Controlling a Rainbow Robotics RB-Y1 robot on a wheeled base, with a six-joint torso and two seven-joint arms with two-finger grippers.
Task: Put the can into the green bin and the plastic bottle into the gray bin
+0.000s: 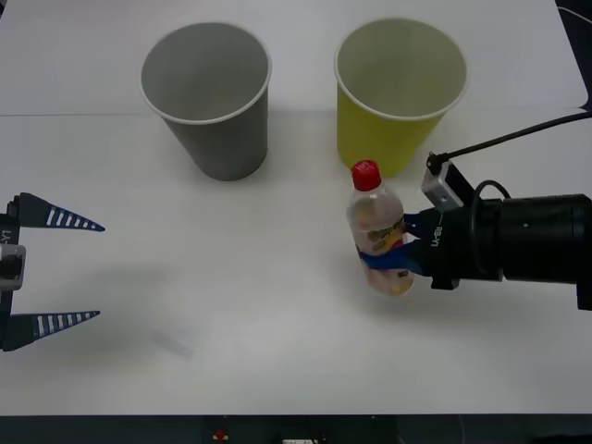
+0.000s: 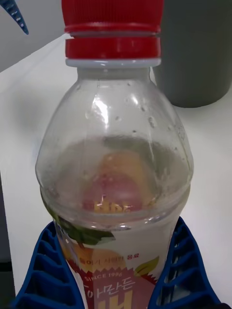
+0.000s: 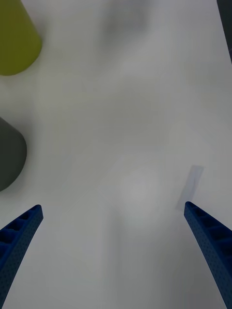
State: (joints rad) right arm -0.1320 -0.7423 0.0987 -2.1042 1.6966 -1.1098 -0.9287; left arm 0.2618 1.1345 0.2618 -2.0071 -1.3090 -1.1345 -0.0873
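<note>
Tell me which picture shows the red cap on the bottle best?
The right wrist view: the red cap is close up on the plastic bottle, held between the right gripper's blue fingers. The front view shows the cap small, from above. The left wrist view looks at the table, with the left gripper open.

Setting reads as a robotics lab test bench. Plain white worktop (image 1: 277, 305), bare apart from staged props: two large paper cups, one gray (image 1: 208, 97) and one yellow-green (image 1: 398, 92), and a small drink bottle (image 1: 379, 242). Black robot arm (image 1: 527, 245) with an exposed cable (image 1: 518, 137) reaches in from the side. Dark edge runs along the worktop's near side.
</note>
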